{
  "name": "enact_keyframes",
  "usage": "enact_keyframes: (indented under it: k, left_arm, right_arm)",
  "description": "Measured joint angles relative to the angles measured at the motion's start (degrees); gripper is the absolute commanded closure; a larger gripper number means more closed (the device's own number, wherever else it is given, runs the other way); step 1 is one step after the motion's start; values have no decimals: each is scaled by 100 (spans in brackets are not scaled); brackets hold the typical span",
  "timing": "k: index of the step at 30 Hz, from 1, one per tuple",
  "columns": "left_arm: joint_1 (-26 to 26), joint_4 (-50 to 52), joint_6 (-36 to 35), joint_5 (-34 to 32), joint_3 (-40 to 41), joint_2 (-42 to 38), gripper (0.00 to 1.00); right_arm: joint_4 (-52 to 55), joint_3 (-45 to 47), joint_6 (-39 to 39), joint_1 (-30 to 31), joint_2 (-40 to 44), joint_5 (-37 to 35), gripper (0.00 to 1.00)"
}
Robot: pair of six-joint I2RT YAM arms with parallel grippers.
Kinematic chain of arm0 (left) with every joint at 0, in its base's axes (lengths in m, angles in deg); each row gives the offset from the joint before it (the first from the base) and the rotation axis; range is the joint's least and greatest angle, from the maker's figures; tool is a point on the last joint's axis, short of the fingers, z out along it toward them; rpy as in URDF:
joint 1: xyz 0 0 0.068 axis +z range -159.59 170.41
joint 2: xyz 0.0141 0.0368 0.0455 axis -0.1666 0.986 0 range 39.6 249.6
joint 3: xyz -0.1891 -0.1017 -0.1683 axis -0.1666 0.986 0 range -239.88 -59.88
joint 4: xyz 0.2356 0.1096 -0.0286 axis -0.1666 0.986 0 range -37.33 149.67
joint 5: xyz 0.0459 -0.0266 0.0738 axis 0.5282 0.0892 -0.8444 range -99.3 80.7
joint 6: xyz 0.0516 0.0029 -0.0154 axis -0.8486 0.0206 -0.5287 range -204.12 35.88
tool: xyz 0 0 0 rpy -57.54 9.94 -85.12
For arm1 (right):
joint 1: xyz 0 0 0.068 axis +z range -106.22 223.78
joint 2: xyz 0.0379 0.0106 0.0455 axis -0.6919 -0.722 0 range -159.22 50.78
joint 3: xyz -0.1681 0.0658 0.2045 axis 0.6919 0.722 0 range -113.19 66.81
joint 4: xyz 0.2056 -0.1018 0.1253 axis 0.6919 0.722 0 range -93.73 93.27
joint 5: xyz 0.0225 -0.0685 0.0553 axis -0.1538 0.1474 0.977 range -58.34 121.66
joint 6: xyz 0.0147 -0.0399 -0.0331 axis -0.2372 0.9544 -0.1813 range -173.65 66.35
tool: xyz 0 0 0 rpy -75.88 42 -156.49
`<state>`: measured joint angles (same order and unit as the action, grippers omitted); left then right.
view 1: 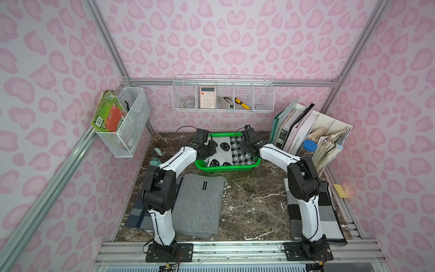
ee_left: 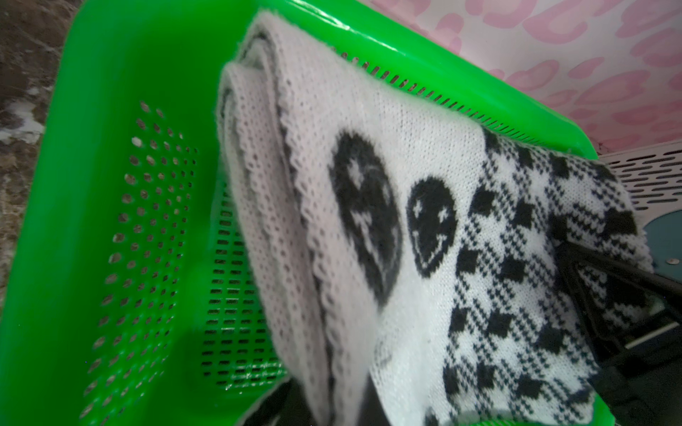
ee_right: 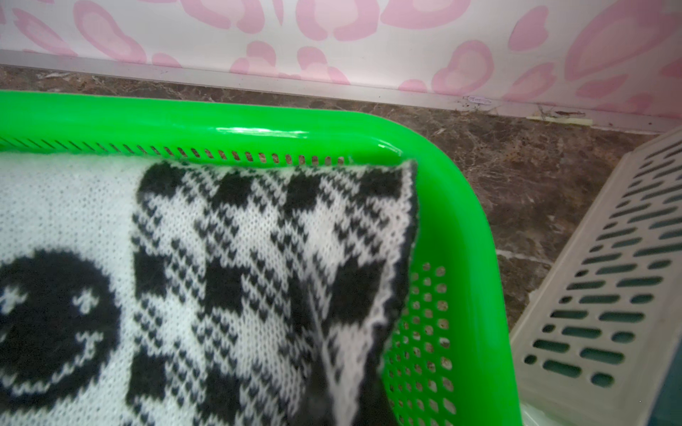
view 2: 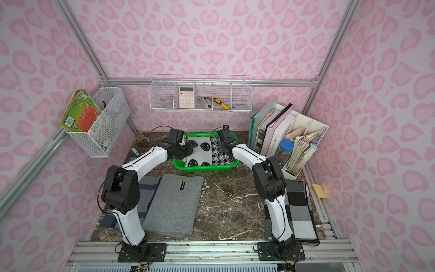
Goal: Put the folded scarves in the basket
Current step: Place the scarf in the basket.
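Note:
The bright green basket [view 1: 227, 169] [view 2: 204, 167] stands at the back middle of the marble table. The folded scarf [view 1: 224, 150] [view 2: 203, 152], a black-and-white knit with smiley faces and a houndstooth panel, lies inside the basket's outline. My left gripper [view 1: 209, 150] [view 2: 186, 150] is shut on its left edge, and my right gripper [view 1: 245, 148] [view 2: 222, 148] is shut on its right edge. In the left wrist view the scarf [ee_left: 387, 184] rises from my left gripper [ee_left: 324, 413] above the basket's perforated floor [ee_left: 147, 221]. In the right wrist view the houndstooth edge [ee_right: 258, 258] is pinched beside the basket wall [ee_right: 461, 239].
A grey folded cloth [view 1: 200, 205] lies front left, with a dark plaid cloth [view 1: 135, 216] under the left arm. A black-and-grey checked cloth [view 1: 329, 212] lies under the right arm. A file holder with books [view 1: 306, 131] stands back right. White wire baskets [view 1: 222, 96] hang on the walls.

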<state>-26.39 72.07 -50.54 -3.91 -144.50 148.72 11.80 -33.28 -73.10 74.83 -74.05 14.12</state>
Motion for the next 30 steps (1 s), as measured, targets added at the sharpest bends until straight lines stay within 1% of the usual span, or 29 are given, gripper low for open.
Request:
enact_keyframes:
  k: [2,3,6,8,10,12,16,20,23,25,30]
  left_arm:
    - [0,17,50,39,-11,7,75]
    - [2,20,50,61,-20,7,67]
    - [2,11,74,125,-46,-2,52]
    - [0,28,76,223,-48,-68,42]
    - [-4,31,96,348,-59,-175,34]
    - [-26,28,114,472,-68,-343,31]
    - [-76,57,118,601,-72,-697,29]
    - [-153,76,188,638,101,-1200,29]
    - [-258,125,227,640,387,-1628,31]
    - [-369,192,273,640,590,-1923,32]
    - [-846,365,378,588,1121,-2909,30]
  right_arm:
    - [7,-17,-9,7,-4,2,73]
    - [4,-20,-24,7,-4,2,68]
    - [7,-28,-24,28,0,-2,51]
    - [66,-59,-22,46,20,-20,44]
    - [160,-131,-20,90,87,-24,43]
    - [186,-155,-20,127,221,-26,42]
    - [249,-101,-22,262,629,-79,41]
    - [236,363,-37,413,1316,-136,41]
    - [192,1010,-166,551,2037,-127,40]
    - [94,1547,-291,664,2597,-83,38]
    - [-162,3075,-710,1054,4081,160,32]
